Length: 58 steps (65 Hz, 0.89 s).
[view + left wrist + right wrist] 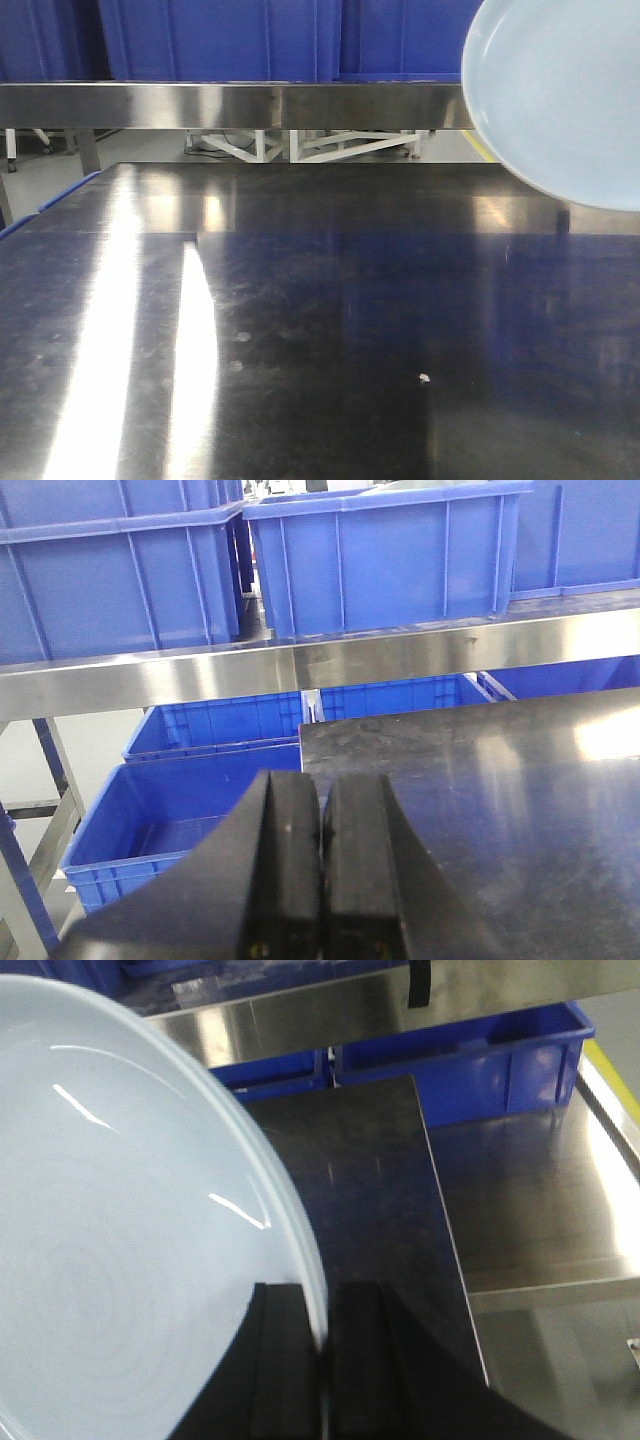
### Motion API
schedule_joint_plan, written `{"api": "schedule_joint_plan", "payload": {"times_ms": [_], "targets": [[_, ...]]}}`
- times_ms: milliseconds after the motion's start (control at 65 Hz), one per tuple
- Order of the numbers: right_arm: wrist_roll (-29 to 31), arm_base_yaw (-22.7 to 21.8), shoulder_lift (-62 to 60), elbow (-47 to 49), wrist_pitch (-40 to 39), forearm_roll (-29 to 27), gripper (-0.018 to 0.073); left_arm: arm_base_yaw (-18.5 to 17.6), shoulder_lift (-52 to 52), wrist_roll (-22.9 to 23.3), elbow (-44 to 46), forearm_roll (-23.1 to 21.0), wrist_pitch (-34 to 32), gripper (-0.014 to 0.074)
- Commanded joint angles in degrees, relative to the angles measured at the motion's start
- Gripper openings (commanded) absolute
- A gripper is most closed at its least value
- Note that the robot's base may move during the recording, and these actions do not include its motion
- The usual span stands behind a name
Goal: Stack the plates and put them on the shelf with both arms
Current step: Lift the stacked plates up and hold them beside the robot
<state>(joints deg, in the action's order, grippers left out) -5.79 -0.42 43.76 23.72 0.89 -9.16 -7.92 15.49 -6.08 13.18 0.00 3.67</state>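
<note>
Your right fingers (pixel 365 1360) are clamped on the rim of a pale bluish-white plate (pixel 120 1240), one finger on each face, and that is the only hold on it. In the front view the plate (pixel 560 90) hangs in the air, tilted, across the right end of the stainless shelf (pixel 230 105), its lower edge below the shelf's front lip and its upper part above it. You can make out only one plate edge; whether a second plate sits nested with it cannot be told, and no other plate shows anywhere in front of the shelf. Your left fingers (pixel 290 860) are pressed together on nothing, low and in front of the shelf's left part, facing the blue bins (pixel 380 560) on and under it. The main risk is the grip itself: a glossy, broad plate pinched at one point on its edge will likely want to pivot or slide out if you swing or stop sharply. The next is the shelf's lip; carry the plate forward at this height and its rim could strike the steel. With the left arm idle, nothing would catch the plate before the dark table (pixel 320 330) below the shelf.
</note>
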Motion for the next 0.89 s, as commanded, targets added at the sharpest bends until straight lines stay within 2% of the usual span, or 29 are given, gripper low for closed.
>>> {"api": "schedule_joint_plan", "payload": {"times_ms": [0, 138, 215, 508, 877], "targets": [[0.1, -0.2, -6.8, -1.2, -7.0, 1.8, 0.0057, 0.0, 0.2, 0.4, 1.7, -0.4, -4.7, 0.0082], [0.1, -0.2, -15.0, -5.3, -8.9, 9.5, 0.0057, 0.0, 0.2, 0.4, 1.7, -0.4, -4.7, 0.0082], [0.1, -0.2, -18.7, -7.1, -8.9, 11.7, 0.0057, 0.0, 0.2, 0.4, 1.7, -0.4, -4.7, 0.0082], [0.1, -0.2, -29.0, -9.1, -7.8, 11.9, 0.0057, 0.0, 0.2, 0.4, 1.7, -0.4, -4.7, 0.0082], [0.1, -0.2, -29.7, -9.1, -7.6, 11.9, 0.0057, 0.0, 0.2, 0.4, 1.7, -0.4, -4.7, 0.0082]]}}
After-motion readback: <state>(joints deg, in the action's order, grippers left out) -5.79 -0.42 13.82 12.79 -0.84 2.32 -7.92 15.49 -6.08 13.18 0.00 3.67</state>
